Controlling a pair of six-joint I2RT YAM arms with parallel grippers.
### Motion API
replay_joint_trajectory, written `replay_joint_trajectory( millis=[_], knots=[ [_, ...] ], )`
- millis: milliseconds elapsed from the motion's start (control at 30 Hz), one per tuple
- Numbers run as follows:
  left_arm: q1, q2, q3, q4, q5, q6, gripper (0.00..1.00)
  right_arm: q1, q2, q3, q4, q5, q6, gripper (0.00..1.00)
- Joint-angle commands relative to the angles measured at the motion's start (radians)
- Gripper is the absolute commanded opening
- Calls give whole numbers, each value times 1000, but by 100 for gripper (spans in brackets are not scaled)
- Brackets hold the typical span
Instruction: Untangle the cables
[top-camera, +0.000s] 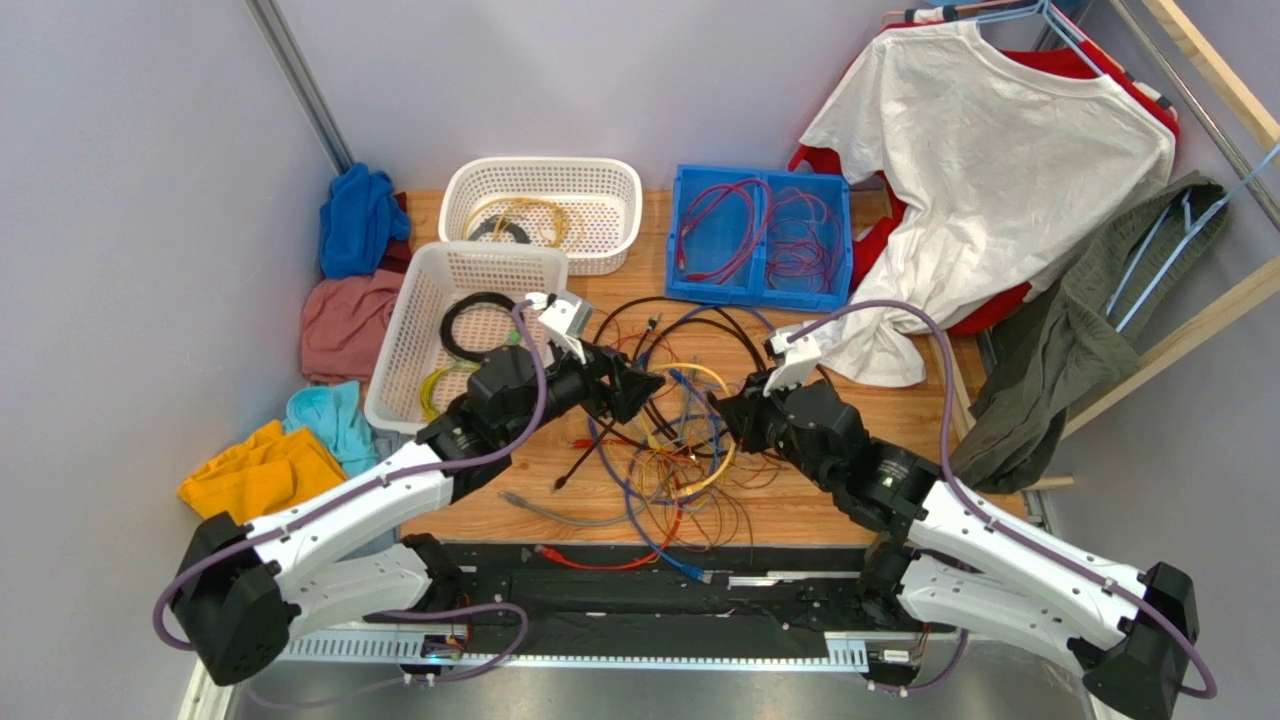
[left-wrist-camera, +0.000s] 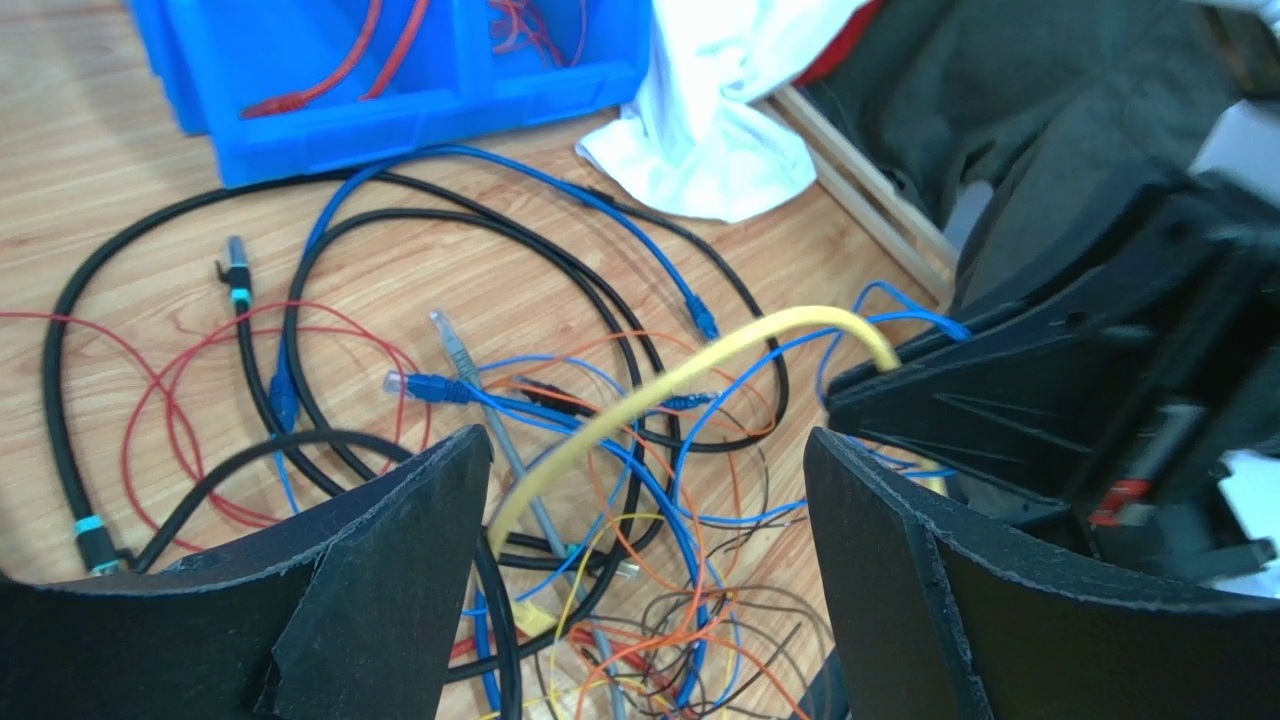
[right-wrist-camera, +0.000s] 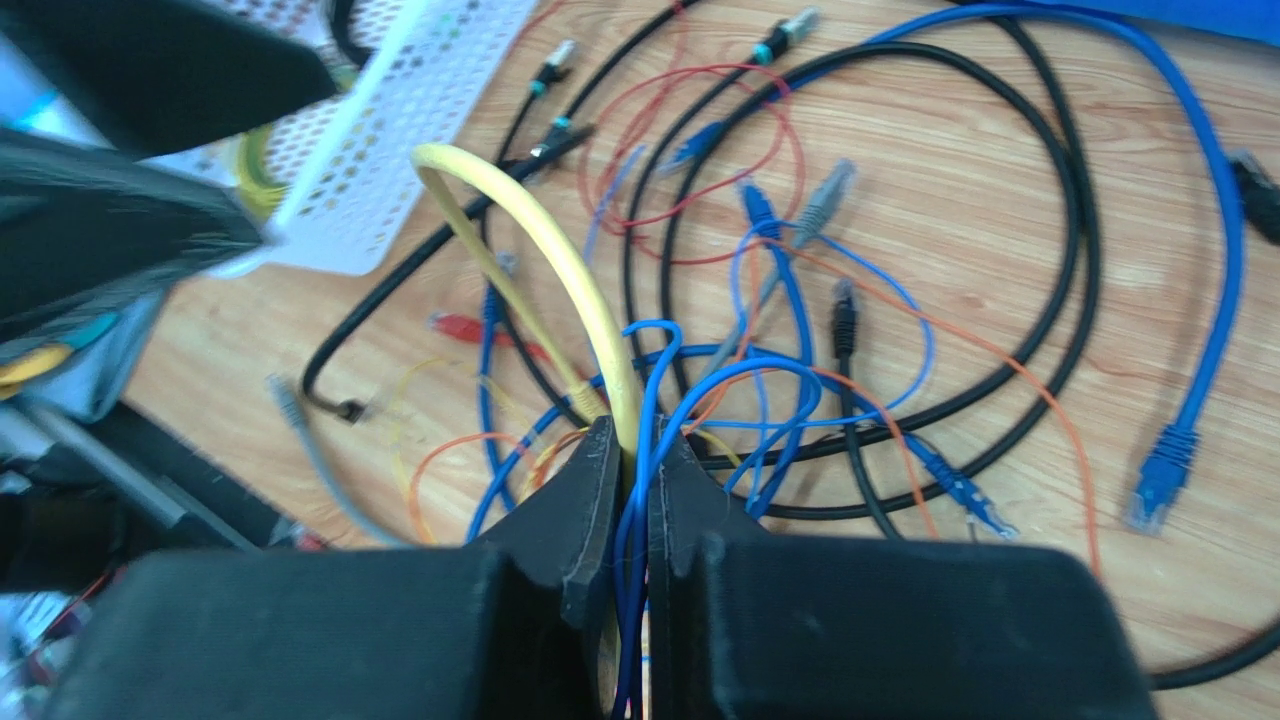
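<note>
1. Top external view. The cables (top-camera: 676, 443) lie in a loose heap mid-bench (top-camera: 819, 503), between the two arms. The left gripper (top-camera: 639, 390) and right gripper (top-camera: 733, 413) face each other across the heap. Some cable already sits in the blue bin (top-camera: 763, 225) and the white baskets (top-camera: 451, 323). Judgement: the task is partway along, with most of the heap unsorted.
2. Left wrist view. The left gripper (left-wrist-camera: 646, 578) has its jaws wide with nothing gripped. The yellow cable (left-wrist-camera: 661, 393) arcs up off the heap, across the gap, toward the right gripper (left-wrist-camera: 1037, 398) just beyond. Black, blue, red and orange wires lie crossed on the bench beneath.
3. Right wrist view. The right gripper (right-wrist-camera: 631, 450) is pinched narrow on the yellow cable (right-wrist-camera: 549, 248). A few blue strands (right-wrist-camera: 721, 375) are caught in the same pinch. The yellow loop rises from the jaws and bends back down into the heap.
4. Judgement on the step: one yellow cable is being singled out of the tangle. The next move calls for the left gripper to close on the raised yellow arc or pin the heap down while the right draws away. The risk is that the trapped blue strands drag along.
</note>
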Motion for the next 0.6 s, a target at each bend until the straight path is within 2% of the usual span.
replay_joint_trajectory(
  millis=[0,133,333,433,467,533,567],
  knots=[
    [2,72,27,137,86,81,85,4,-69,47,-6,-119,-10,0],
    [2,115,17,174,118,68,84,4,-133,49,-32,-122,-13,0],
    [1,158,30,180,158,65,72,2,-170,43,-41,-109,-19,0],
    [-1,184,40,183,178,77,56,2,-170,40,-42,-112,-16,0],
    [1,190,46,185,172,77,41,2,-170,40,-41,-109,-16,0],
    [1,199,62,188,166,77,25,2,-170,40,-50,-98,-11,2],
    [1,199,71,188,146,77,11,2,-170,40,-53,-86,-11,8]
  ],
)
